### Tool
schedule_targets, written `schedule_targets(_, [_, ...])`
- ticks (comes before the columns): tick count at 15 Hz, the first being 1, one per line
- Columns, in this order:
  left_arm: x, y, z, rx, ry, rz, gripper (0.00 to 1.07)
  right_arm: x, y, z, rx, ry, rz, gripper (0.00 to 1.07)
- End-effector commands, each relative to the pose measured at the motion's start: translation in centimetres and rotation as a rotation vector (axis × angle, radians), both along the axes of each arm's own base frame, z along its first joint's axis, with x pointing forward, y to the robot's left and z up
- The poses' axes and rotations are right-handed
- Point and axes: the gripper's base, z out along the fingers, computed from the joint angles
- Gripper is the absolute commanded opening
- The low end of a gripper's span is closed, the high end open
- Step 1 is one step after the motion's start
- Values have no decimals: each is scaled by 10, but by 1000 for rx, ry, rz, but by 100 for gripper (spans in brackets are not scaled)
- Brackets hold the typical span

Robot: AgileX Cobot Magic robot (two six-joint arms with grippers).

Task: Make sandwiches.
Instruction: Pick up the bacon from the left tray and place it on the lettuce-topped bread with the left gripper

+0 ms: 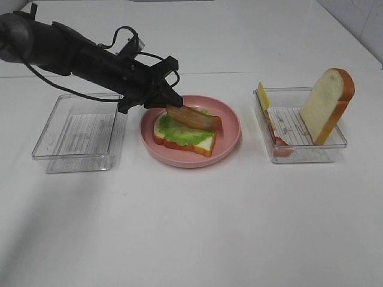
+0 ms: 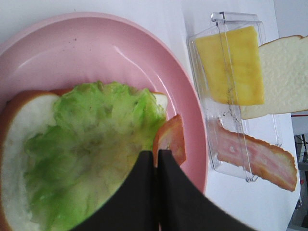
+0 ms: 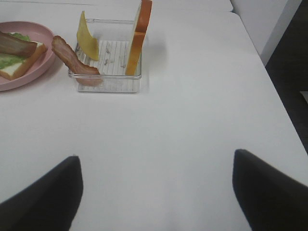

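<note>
Reddish bacon strip (image 1: 194, 118) pinched by left pincer (image 1: 172, 100), over ruffled green lettuce (image 1: 179, 133), round pink plate (image 1: 230, 128), right pincer (image 3: 155, 156) spread wide.

Round pink plastic plate (image 1: 229, 122) sits mid-table on the plain white tabletop (image 1: 191, 233). Clear ribbed rectangular plastic tray (image 1: 78, 134) lies just beside the plate's left, not touching. Second clear plastic tray (image 1: 311, 154) lies right of the plate, small gap.

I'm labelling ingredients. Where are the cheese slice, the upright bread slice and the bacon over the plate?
cheese slice (image 2: 231, 65): left wrist view, middle of yellow face.
upright bread slice (image 1: 321, 107): exterior high view, white face.
bacon over the plate (image 1: 196, 118): exterior high view, mid-strip.
</note>
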Motion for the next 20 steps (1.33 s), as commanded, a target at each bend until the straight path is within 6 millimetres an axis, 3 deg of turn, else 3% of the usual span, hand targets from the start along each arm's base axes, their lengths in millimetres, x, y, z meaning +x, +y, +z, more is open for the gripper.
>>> schedule_targets(1, [4,3,9,-5,-23,22,0,-1,0,0,-6,-20,0,80])
schedule_targets(7, [6,17,6,26,-2,20,2,-1,0,0,-6,-20,0,80])
schedule_targets(9, [5,18,5,32,6,21,21,-1,0,0,-6,-20,0,80])
schedule_targets(12, [5,18,9,30,1,17,69,-1,0,0,-6,-20,0,80])
schedule_targets(14, [4,19,23,45,-39,10,84,-1,0,0,-6,-20,0,80])
schedule_targets(20, [-10,31,97,219,-254,-90,84,-1,0,0,-6,-20,0,80])
